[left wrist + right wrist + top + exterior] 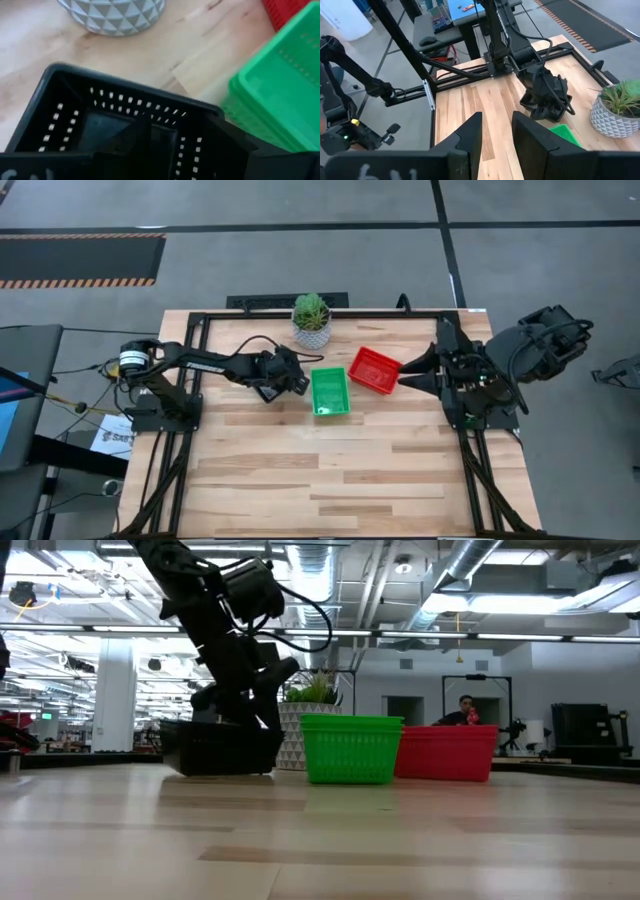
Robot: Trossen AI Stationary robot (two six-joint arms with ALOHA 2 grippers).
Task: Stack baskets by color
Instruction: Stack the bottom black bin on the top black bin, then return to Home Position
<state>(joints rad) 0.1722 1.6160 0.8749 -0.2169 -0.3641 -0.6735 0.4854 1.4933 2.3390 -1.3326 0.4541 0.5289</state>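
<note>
My left gripper [287,377] is part open at a black mesh basket [115,115] just left of a green basket [331,391]; in the low view the black basket [215,748] sits at table height, but I cannot tell whether it touches the wood. A red basket [375,370] stands on its base to the right of the green one and slightly farther back. My right gripper [496,135] stands open, high above the table's right side, pointing toward the baskets with nothing between its fingers. My left gripper is part open at one side wall of the black basket, one finger inside the basket and one outside. The fingers slant down from the table's left side. The basket stays open side up, roughly level.
A green plant in a white patterned pot [311,322] stands just behind the baskets near the far edge. Black frame rails [200,340] run along the table's sides. Bare wood [330,480] fills the near half. A person [466,710] shows far off in the room.
</note>
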